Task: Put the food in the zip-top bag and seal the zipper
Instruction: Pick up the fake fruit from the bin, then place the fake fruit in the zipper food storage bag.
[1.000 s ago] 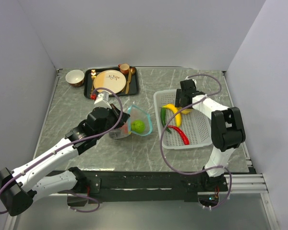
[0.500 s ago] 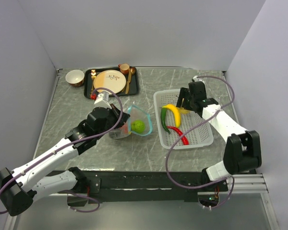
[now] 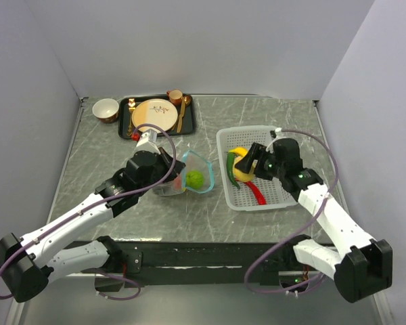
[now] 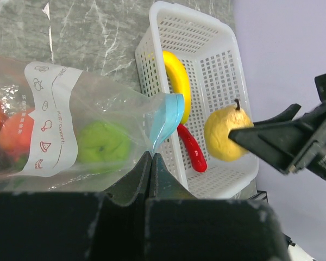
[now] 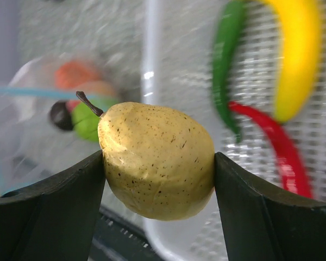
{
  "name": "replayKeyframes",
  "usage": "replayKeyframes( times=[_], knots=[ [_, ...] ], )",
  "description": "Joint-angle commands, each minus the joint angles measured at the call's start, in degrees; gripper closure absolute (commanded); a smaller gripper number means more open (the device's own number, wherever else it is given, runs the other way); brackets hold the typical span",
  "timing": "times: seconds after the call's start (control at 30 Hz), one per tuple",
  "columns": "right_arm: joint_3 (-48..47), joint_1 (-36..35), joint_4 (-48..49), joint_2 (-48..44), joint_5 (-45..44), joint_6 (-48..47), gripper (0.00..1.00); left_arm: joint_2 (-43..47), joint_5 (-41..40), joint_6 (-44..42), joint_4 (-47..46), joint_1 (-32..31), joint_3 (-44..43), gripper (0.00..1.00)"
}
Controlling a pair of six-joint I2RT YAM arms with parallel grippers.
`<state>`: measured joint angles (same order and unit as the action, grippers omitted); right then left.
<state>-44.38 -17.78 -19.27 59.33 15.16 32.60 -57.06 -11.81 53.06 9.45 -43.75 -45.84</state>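
At the far left of the tabletop [image 3: 95, 156] sits a small bowl [image 3: 105, 109]. Next to it is a black tray [image 3: 124, 108] carrying a round plate [image 3: 153, 114] and a cup [image 3: 175, 96].

Nearer, about mid-table, the left tool [image 4: 151, 157] has its fingers pressed together on the upper edge of the zip-top bag [image 4: 70, 136], right at the mouth. The bag lies on its side with the mouth gaping to the right, and the teal zipper [image 4: 167, 120] curls open. Inside are the lime-green ball [image 4: 103, 142] and, deeper in, the orange tomato [image 4: 16, 136] and something dark.

Just right of the bag stands the white basket [image 3: 222, 145]. Over its left part the right tool [image 5: 158, 157] pinches a pale yellow pear [image 5: 152, 144] by its sides, clear of the basket floor. The banana [image 4: 178, 81], the green pepper [image 5: 225, 60] and the red chilli [image 5: 277, 147] lie in the basket beneath.
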Motion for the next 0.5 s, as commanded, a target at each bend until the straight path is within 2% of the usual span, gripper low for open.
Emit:
replayKeyframes(
  times=[0.0,0.47],
  knots=[
    [-1.14,-4.19,2.75,-1.77,5.41,1.25,0.67,-0.07,1.18,-0.41,-3.03,-0.11,-0.21,0.99],
    [-8.61,-15.7,3.8,7.55,7.52,0.18,0.66,0.72,1.96,-0.15,-2.77,-0.02,-0.12,0.99]
  ],
)
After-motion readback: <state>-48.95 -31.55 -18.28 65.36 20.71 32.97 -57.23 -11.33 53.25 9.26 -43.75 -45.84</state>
